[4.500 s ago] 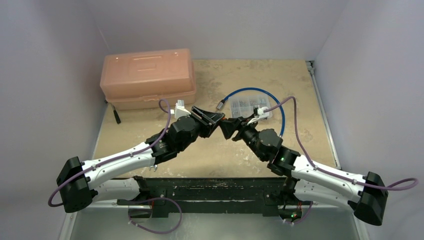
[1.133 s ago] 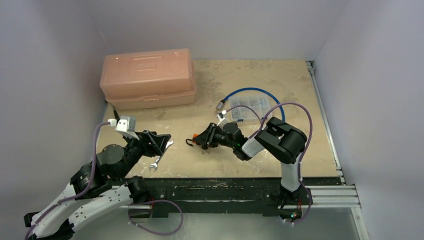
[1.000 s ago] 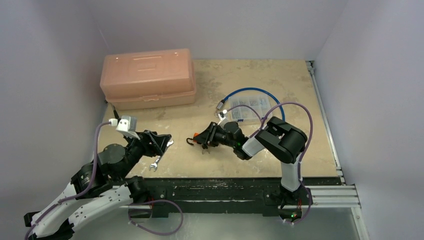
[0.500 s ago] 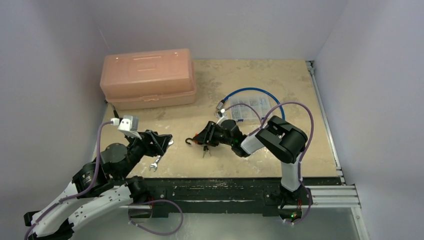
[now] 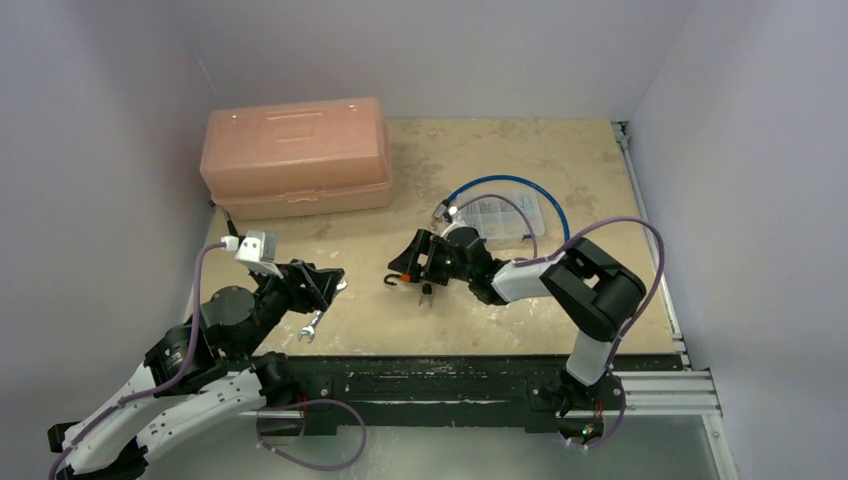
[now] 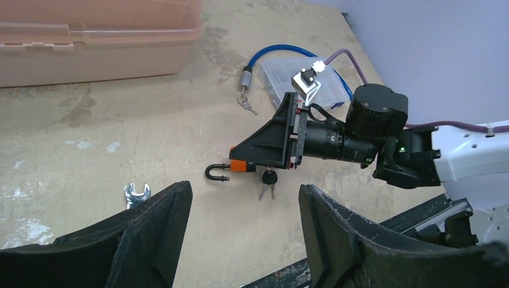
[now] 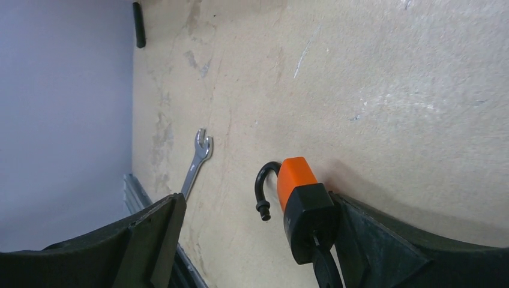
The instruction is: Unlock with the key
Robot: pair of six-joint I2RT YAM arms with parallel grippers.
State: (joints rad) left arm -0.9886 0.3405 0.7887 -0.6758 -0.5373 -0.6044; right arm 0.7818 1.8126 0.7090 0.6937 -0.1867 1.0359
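Note:
An orange and black padlock (image 5: 402,278) with its black shackle swung open lies at the table's middle. A black-headed key (image 7: 324,267) sits in its bottom, with spare keys (image 5: 425,291) hanging from it. My right gripper (image 5: 415,262) is open wide around the padlock (image 7: 298,192), whose body touches only the right finger (image 7: 372,240). I cannot tell whether the lock rests on the table. My left gripper (image 5: 325,283) is open and empty, to the lock's left. In its wrist view the gripper (image 6: 243,192) faces the padlock (image 6: 246,166) and keys (image 6: 270,177).
A small wrench (image 5: 310,326) lies by the left gripper. A pink toolbox (image 5: 295,155) stands at the back left. A blue cable lock (image 5: 505,182) and a clear parts box (image 5: 500,215) lie behind the right gripper. A black stick (image 5: 233,232) lies at the left edge.
The two grippers, together at mid-table 4.5 s ago, have parted; the left drew back to the near left. In the last half second the right arm's elbow swung right, and its gripper and the padlock shifted slightly right.

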